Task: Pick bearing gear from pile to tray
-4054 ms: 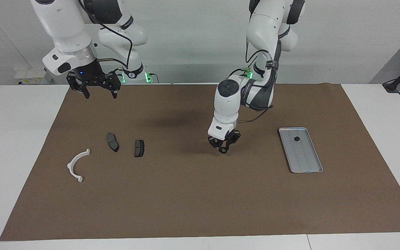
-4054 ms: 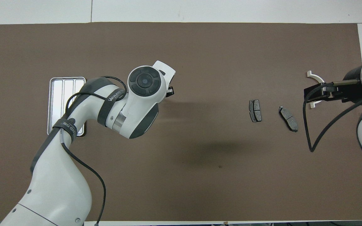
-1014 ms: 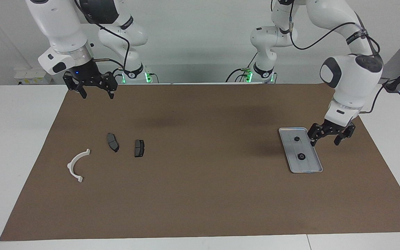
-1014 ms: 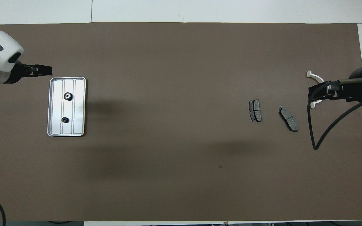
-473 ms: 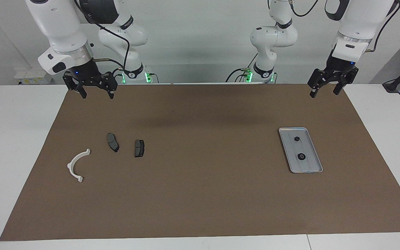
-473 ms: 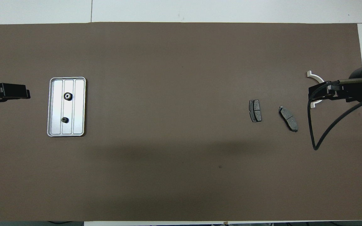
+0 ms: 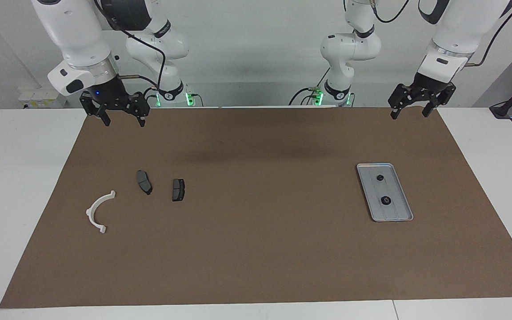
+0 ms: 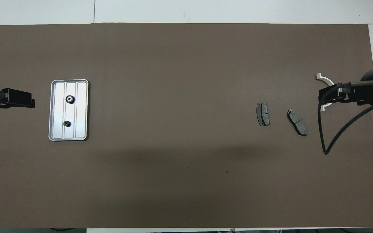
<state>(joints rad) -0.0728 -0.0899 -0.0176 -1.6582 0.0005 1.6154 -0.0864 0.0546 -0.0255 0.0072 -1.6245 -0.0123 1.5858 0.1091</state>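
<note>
Since a second ago we have raised our left end effector (image 7: 408, 107) from beside the tray (image 7: 402, 194) to high above the worktop, fingers apart. Two gears (image 7: 386, 200) lie in the tray. Our right end effector (image 7: 123, 116) waits, open.

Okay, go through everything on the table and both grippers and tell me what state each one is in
tray: flat on mat, holding two gears
two gears: lying apart in tray
brake pads: flat, apart, untouched
white arc: flat, untouched
left gripper: open, empty, raised
right gripper: open, empty, raised
</note>
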